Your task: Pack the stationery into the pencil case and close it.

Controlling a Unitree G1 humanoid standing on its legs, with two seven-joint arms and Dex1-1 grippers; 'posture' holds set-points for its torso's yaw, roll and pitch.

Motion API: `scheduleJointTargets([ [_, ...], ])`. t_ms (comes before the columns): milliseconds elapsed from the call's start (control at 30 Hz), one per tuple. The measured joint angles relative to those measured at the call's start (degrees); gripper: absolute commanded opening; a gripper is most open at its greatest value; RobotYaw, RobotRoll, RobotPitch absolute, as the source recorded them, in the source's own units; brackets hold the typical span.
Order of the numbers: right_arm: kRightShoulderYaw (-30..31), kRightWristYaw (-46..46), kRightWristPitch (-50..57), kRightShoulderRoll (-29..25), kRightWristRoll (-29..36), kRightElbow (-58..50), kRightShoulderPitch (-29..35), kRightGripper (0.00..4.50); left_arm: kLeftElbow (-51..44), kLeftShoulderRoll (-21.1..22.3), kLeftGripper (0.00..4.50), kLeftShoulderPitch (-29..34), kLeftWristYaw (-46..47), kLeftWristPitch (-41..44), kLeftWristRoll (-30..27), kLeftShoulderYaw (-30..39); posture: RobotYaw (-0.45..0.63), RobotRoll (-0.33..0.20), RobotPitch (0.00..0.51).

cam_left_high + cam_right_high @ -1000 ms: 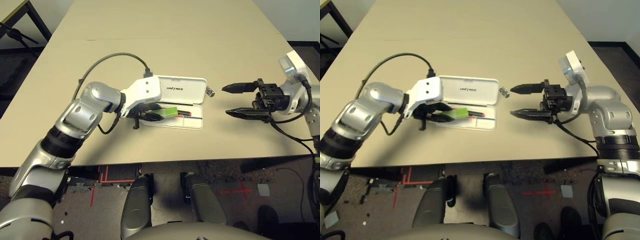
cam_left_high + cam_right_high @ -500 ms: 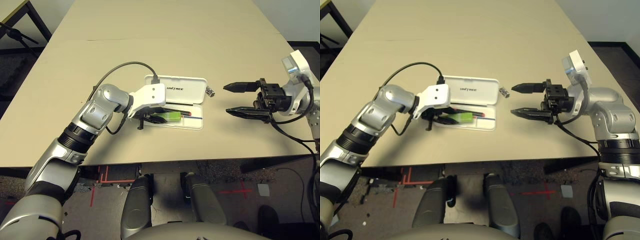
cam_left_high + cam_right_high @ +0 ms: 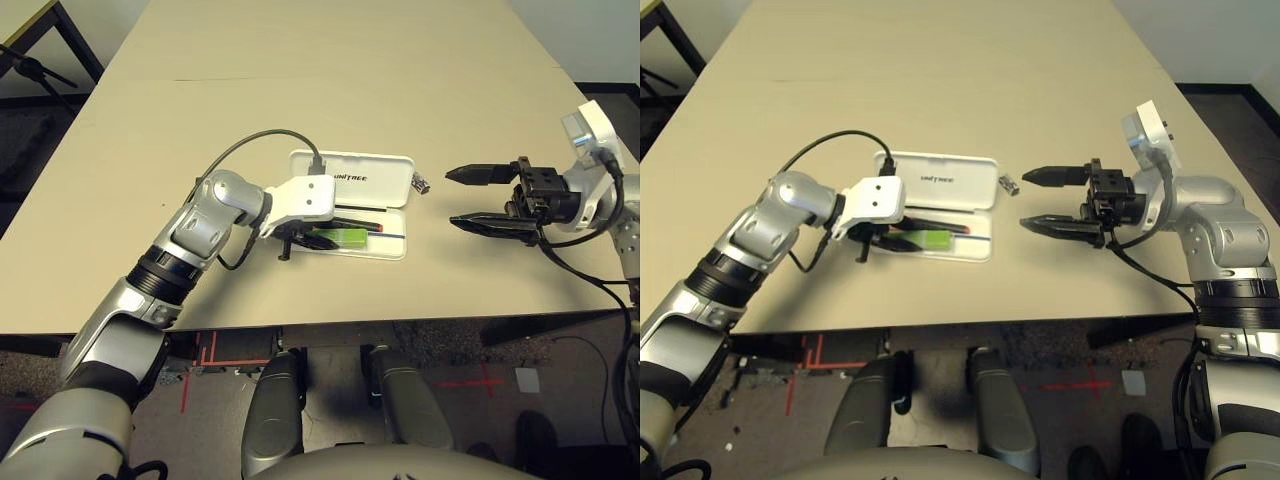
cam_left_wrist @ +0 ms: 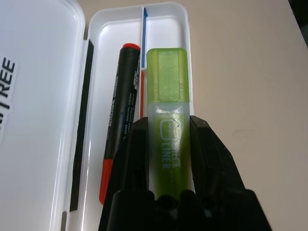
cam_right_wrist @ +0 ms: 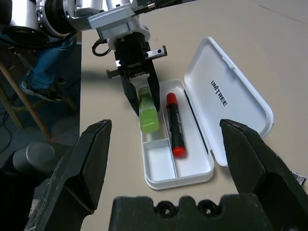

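- The left hand [image 4: 168, 126] has its two black fingers clamped on the sides of a light-green highlighter [image 4: 168, 91], one finger along each side.
- The highlighter points out from that hand, over the narrower side of the open pencil case [image 5: 197, 166]; whether it touches the bottom cannot be told.
- Beside the left hand, on the side towards the lid, a black marker [image 5: 175, 125] with red ends lies in the long compartment, parallel or nearly so to the highlighter.
- A blue and red stripe [image 4: 145, 33] runs along the divider, ahead of the left hand's fingertips.
- The white lid [image 5: 207, 72], lettered "UNITREE", is folded open beyond the marker, on the far side of the case from the robot.
- The right hand [image 3: 450, 199] is empty, its fingers wide apart, above the counter [image 3: 300, 80] to the right of the case.
- Between the right hand and the lid, just beside the lid, a small silver-black metal piece [image 3: 420, 184] lies on the counter.
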Motion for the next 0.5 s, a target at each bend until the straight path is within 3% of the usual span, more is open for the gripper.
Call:
scheduleJointTargets([
  [300,-0.19,-2.71,4.7,-0.15,1.52,-0.19,-0.26,4.5,2.27,-0.12,4.47,-0.3,-0.62,-2.09,1.12,0.11,-0.06,0.0,0.19],
  [500,-0.7,-9.44,8.46,-1.95,0.02,0.39,-3.33,4.5,0.01,0.99,4.47,-0.24,-1.19,-0.86,0.54,2.38,-0.05,0.0,0.19],
])
